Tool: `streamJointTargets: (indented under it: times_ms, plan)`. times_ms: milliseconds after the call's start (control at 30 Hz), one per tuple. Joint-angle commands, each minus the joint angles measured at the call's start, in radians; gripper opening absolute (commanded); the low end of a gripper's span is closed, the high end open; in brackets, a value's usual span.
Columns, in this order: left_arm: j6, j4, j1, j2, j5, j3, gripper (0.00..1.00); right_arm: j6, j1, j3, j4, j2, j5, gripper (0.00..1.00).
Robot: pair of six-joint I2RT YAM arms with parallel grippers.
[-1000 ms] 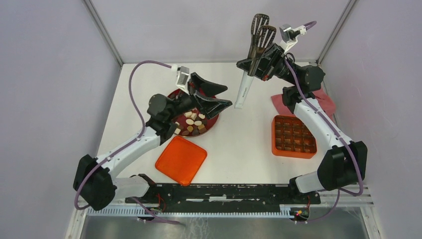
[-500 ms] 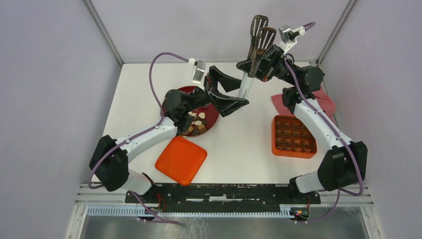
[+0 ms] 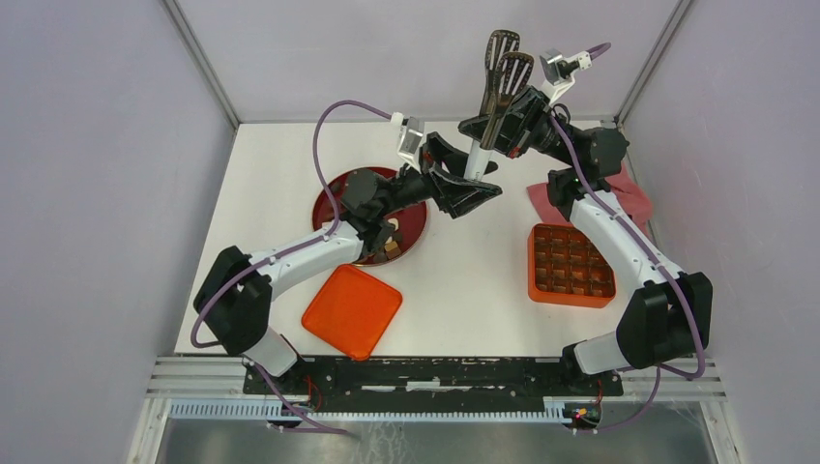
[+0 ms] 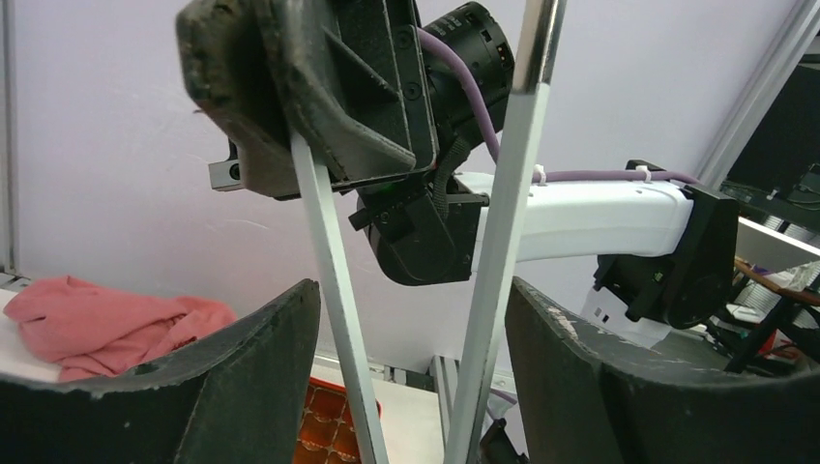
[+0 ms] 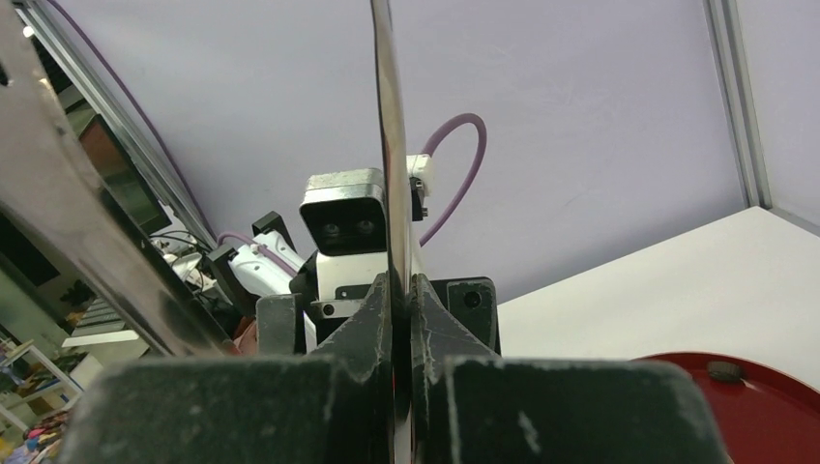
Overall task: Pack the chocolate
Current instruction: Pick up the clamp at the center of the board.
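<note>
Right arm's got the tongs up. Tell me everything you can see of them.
The tongs stand nearly upright, clear of the table. Two dark slotted heads are on top, and two pale, flat, metal-looking arms run down from them. The right gripper is shut on one arm partway along. The lower ends of the arms sit between the open fingers of the left gripper, which do not appear to touch them.

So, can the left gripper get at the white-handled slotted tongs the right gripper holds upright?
Likely yes: the left gripper is open with both white arms of the tongs between its fingers, nothing else between; the right gripper is shut on them.
</note>
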Motion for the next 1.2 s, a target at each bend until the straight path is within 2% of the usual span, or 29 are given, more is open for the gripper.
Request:
streamJointTargets:
  times_ms: [0, 300, 533, 667, 933, 1167]
  plan:
    - [-0.046, 0.11, -0.008, 0.018, -0.045, 0.037, 0.75, -0.021, -0.001, 0.021, 0.019, -0.013, 0.03, 0.01]
    - [-0.082, 0.201, -0.021, 0.04, -0.063, 0.038, 0.75, -0.031, 0.005, 0.0, -0.009, -0.014, 0.041, 0.01]
    - [-0.092, 0.198, -0.02, 0.069, -0.05, 0.083, 0.72, -0.06, 0.023, -0.03, -0.043, -0.032, 0.038, 0.01]
    - [-0.108, 0.199, -0.02, 0.08, -0.046, 0.089, 0.63, -0.075, 0.025, -0.025, -0.053, -0.034, 0.033, 0.02]
    - [-0.126, 0.199, -0.021, 0.066, -0.053, 0.062, 0.51, -0.133, 0.023, 0.024, -0.093, -0.028, 0.02, 0.06]
    - [-0.152, 0.223, -0.02, 0.066, -0.044, 0.055, 0.51, -0.135, 0.016, 0.061, -0.103, -0.017, 0.021, 0.15]
